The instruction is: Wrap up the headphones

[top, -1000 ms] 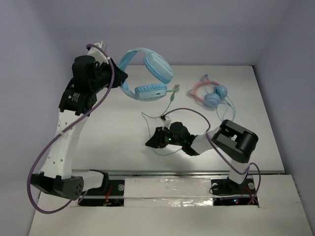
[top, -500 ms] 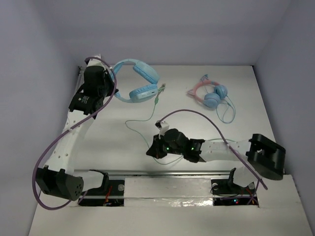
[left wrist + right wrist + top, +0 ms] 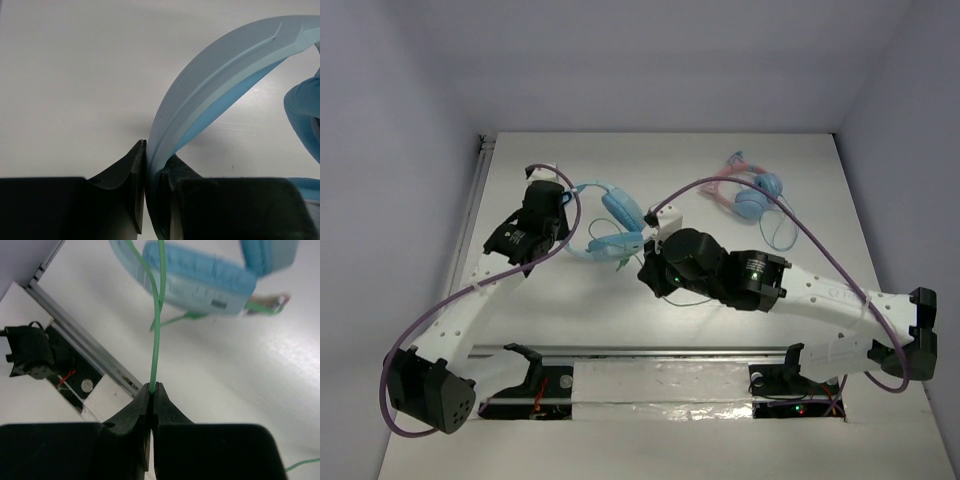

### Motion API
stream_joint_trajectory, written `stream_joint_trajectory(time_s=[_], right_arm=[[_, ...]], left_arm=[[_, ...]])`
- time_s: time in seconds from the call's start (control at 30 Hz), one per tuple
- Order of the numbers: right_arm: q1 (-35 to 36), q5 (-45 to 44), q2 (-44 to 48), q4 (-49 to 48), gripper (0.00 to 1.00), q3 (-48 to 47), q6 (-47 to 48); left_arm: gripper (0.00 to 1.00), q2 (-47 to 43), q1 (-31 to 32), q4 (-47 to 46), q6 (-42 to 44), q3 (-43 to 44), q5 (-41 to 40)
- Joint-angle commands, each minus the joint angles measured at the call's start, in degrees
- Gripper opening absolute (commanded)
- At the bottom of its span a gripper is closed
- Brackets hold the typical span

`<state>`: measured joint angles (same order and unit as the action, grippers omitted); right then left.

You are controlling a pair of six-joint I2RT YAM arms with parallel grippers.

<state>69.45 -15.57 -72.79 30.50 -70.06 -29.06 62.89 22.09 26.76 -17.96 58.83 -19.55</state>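
Note:
The light-blue headphones [image 3: 611, 226] hang at the table's middle left, held up by the headband. My left gripper [image 3: 563, 217] is shut on the wide blue headband [image 3: 225, 65], which arcs up and right from the jaws; one cup [image 3: 306, 112] shows at the right edge. My right gripper [image 3: 645, 272] sits just right of the cups and is shut on the thin green cable [image 3: 156, 330]. The cable runs in a loose loop from the jaws up over a padded cup [image 3: 205, 280]. More slack cable [image 3: 690, 298] trails under the right arm.
The smaller pink-banded headphones [image 3: 752, 194] lie at the back right with their thin cable [image 3: 782, 232] looped on the table. The metal rail [image 3: 80, 337] and the near table edge lie just beyond the right gripper. The left wall is close to the left arm.
My left gripper has carried the headphones from the back left towards the table's middle. My right arm has stretched out, its gripper rising with the cable to just beside the cups.

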Motion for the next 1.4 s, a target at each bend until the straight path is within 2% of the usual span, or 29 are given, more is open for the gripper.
stream_joint_trajectory(time_s=[0.0, 0.1, 0.23, 0.33, 0.6, 0.67, 0.8, 0.9, 0.97, 1.13, 1.37], right_arm=[[0.3, -6.7, -3.4, 10.1, 0.00, -7.0, 6.8], [0.3, -7.8, -4.0, 11.7, 0.00, -13.0, 9.3], [-1.0, -12.3, -6.2, 9.8, 0.00, -19.7, 14.8], [-5.8, -13.8, -8.1, 6.9, 0.00, -21.8, 16.7], [-15.7, -10.9, -11.3, -1.0, 0.00, -26.5, 22.7], [-17.3, -13.2, -12.6, -1.4, 0.00, -26.7, 22.6], [-20.8, -15.1, -10.7, -6.3, 0.00, -21.4, 20.1], [-21.5, -18.0, -5.5, -10.6, 0.00, -14.2, 15.8], [-21.5, -18.8, -1.2, -13.6, 0.00, -9.9, 13.6], [-21.5, -21.1, 3.9, -17.2, 0.00, -0.9, 8.1], [-21.5, -11.7, 8.4, -25.6, 0.00, 10.1, 3.8]], left_arm=[[0.00, -1.4, 1.5, -5.8, 0.1, 0.6, 3.2], [0.00, -1.1, 2.9, -4.4, 2.2, -0.2, 2.7], [0.00, -0.4, 5.0, -5.8, 4.6, -3.7, 11.7], [0.00, -1.7, 5.5, -6.1, 5.3, -5.4, 15.9], [0.00, -3.6, 7.9, -6.5, 6.6, -6.6, 27.3], [0.00, -4.4, 7.9, -7.9, 6.9, -7.1, 29.6], [0.00, -5.8, 7.9, -9.8, 6.0, -7.1, 34.9], [0.00, -5.2, 4.5, -10.9, 4.9, -7.2, 39.0], [0.00, -5.3, 1.2, -13.4, 4.2, -8.0, 45.0], [0.00, -4.8, -0.6, -15.0, 3.4, -7.3, 48.0], [0.00, -3.5, -5.4, -19.9, 0.3, -8.8, 56.8]])
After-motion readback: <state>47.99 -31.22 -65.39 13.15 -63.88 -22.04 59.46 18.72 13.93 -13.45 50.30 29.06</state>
